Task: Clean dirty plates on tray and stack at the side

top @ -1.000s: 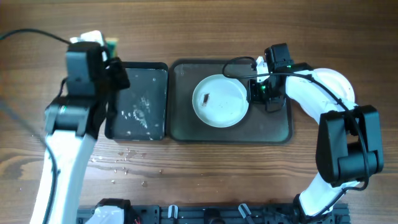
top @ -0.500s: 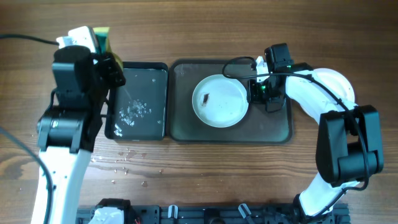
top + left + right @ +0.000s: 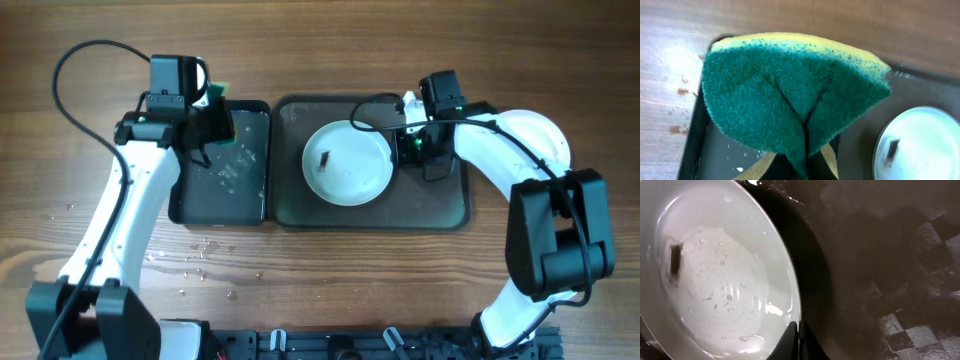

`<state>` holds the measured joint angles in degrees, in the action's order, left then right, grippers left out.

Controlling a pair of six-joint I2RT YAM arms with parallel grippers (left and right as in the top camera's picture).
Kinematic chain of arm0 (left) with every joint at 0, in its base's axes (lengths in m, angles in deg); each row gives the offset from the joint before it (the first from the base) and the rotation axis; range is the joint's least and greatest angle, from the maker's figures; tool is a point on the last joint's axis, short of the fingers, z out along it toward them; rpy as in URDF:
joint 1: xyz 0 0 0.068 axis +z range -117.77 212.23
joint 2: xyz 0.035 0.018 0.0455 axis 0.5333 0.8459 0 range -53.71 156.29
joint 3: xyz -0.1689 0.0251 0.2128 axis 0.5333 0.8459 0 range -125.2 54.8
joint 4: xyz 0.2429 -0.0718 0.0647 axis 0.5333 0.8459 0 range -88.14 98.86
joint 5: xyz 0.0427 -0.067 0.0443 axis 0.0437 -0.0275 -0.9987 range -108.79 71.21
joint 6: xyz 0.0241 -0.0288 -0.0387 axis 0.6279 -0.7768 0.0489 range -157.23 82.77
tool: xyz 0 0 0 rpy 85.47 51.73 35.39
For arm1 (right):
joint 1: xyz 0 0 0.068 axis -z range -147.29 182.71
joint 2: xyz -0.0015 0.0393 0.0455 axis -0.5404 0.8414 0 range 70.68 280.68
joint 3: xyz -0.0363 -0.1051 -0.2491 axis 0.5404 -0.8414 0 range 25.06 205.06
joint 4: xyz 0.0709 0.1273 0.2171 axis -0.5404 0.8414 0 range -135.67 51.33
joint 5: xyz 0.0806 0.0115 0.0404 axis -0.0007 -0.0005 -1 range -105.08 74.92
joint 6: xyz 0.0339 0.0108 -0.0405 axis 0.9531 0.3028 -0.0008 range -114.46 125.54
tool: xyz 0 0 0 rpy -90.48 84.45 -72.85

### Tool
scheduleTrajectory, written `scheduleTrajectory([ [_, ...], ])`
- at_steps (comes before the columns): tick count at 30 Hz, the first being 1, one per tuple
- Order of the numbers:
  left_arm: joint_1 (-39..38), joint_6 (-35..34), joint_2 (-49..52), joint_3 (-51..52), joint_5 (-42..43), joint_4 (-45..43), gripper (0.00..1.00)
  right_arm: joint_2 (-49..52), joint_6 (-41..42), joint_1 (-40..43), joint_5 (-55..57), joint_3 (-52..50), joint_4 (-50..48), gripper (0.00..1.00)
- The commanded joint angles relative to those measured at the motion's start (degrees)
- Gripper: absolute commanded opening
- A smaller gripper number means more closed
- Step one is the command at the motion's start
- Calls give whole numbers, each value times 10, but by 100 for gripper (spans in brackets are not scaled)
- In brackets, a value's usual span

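A single white plate (image 3: 348, 163) lies in the left half of the big dark tray (image 3: 440, 205), which sits at the middle of the desk (image 3: 330, 40). Seen from above, a small dark smudge (image 3: 326, 157) marks the plate on the side facing the tray's left rim. In the right wrist view the plate's inner surface is wet, with droplets and a glossy film around the smudge.

The right fingers (image 3: 796, 340) are pressed together on the plate's rim, on the side nearer the tray's right end. The two dark tips meet right at the white edge. The right arm (image 3: 520, 150) curves in from beyond the tray's right rim, and its wrist is above the tray's right half.

Just beside the tray's left rim lies a smaller black tray (image 3: 195, 205) with water spots on its floor. More droplets (image 3: 200, 250) speckle the desk near the big tray's lower left corner.

The left fingers (image 3: 212, 103) are clamped on a sponge (image 3: 795, 90) and hold it above the far end of the black tray, a little apart from the big tray's upper left corner. The sponge has a green scouring face and a yellow back. It is pinched so that it folds into a crease down the middle, green side toward the left wrist camera.
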<state>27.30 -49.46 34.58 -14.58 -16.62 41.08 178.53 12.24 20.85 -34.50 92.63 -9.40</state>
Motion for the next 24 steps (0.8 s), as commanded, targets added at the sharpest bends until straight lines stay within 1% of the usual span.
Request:
scheduleTrajectory([
  [1, -1, 29, 14, -8, 19, 12, 4, 14, -11, -2, -17, -6, -5, 9],
  [2, 0, 29, 14, -8, 19, 13, 4, 15, -9, -2, -16, -6, -7, 26],
  [3, 0, 29, 14, -11, 19, 13, 4, 15, -5, -2, -14, -6, -9, 36],
  [4, 0, 29, 14, -18, 19, 16, 4, 15, -5, -2, -12, -6, -10, 42],
  [5, 0, 29, 14, -34, 19, 25, 4, 15, -5, -2, -12, -6, -10, 45],
  [6, 0, 28, 15, -58, 19, 47, 4, 15, -5, -2, -12, -6, -6, 45],
  [9, 0, 29, 40, -162, 19, 154, 4, 15, -2, -2, -12, -6, 1, 45],
  [11, -1, 42, 79, -249, 19, 222, 4, 15, 21, -2, -7, -6, 10, 44],
  [12, -1, 43, 96, -275, 19, 240, 4, 15, 30, -2, -2, -6, 14, 45],
  [15, -5, 41, 124, -289, 25, 258, 4, 15, 50, -2, 0, -6, 29, 43],
  [19, -27, 41, 160, -289, 99, 257, 4, 15, 53, -2, 0, -6, 32, 21],
  [22, -56, 41, 173, -289, 110, 251, 4, 15, 54, -2, 1, -6, 33, 20],
  [24, -78, 28, 176, -289, 109, 244, 4, 15, 54, -3, 1, -6, 31, 21],
])
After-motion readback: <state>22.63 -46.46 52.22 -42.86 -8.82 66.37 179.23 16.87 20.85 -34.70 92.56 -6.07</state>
